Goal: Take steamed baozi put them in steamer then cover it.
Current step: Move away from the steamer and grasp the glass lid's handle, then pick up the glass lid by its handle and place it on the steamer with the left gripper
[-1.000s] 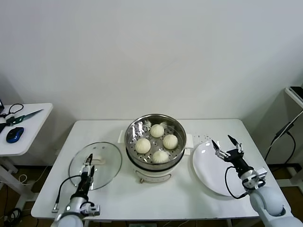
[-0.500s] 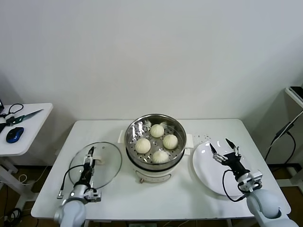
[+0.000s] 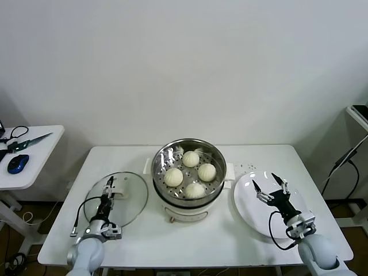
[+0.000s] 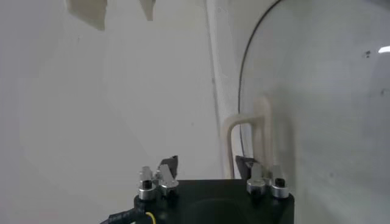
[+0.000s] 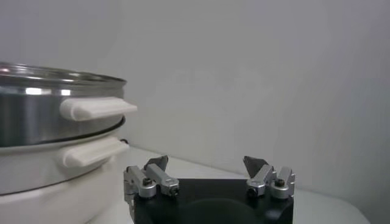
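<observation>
Several cream-white baozi (image 3: 173, 176) sit on the perforated tray inside the steel steamer (image 3: 163, 190) at the table's centre. The steamer is uncovered. The glass cover (image 3: 129, 201) lies flat on the table to its left. My left gripper (image 3: 108, 185) is down over the cover at its cream handle (image 3: 118, 192). In the left wrist view the handle (image 4: 244, 131) stands just ahead of one fingertip, and the left gripper (image 4: 206, 159) has its jaws apart with nothing between them. My right gripper (image 3: 267, 184) hovers open over the white plate (image 3: 253, 210).
In the right wrist view the steamer (image 5: 55, 119) stands beside the open right gripper (image 5: 205, 161), its side handles pointing toward it. A small side table at far left carries a blue mouse (image 3: 18, 163) and scissors (image 3: 29, 141). A stand with cables is at the far right edge.
My left gripper has moved forward over the cover to its handle. My right gripper has come down a little over the plate, still open.
</observation>
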